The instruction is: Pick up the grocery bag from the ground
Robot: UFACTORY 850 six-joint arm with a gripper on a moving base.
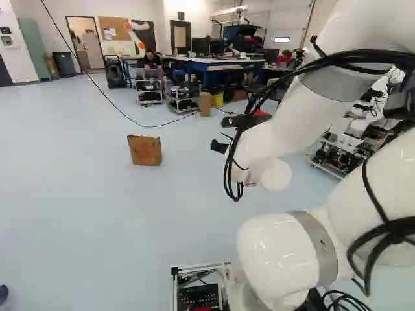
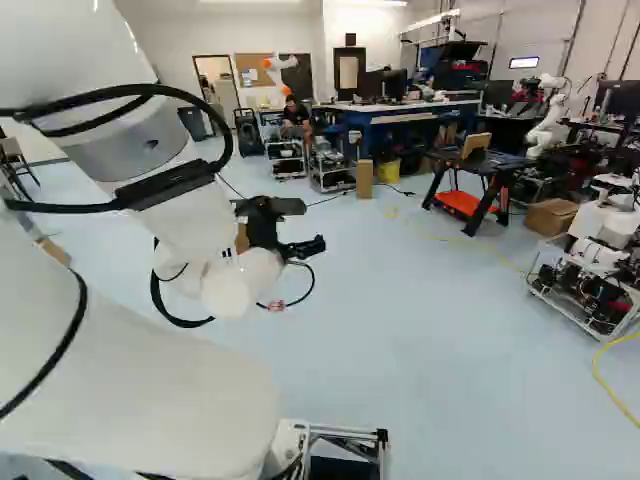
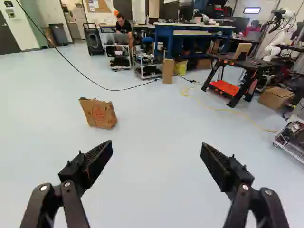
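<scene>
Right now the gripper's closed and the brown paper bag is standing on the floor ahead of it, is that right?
Not quite: the gripper is open, its two fingers wide apart with nothing held between them, as the wrist view shows. The brown paper bag is indeed standing on the floor ahead of it.

Open floor (image 3: 156,137) between arm (image 1: 279,129) and grocery bag (image 1: 146,151). Obstacles: black cable (image 3: 118,90) beyond bag (left stretch rises off the floor); farther off, upright cardboard box (image 3: 168,71), black workbench (image 3: 256,64).
</scene>
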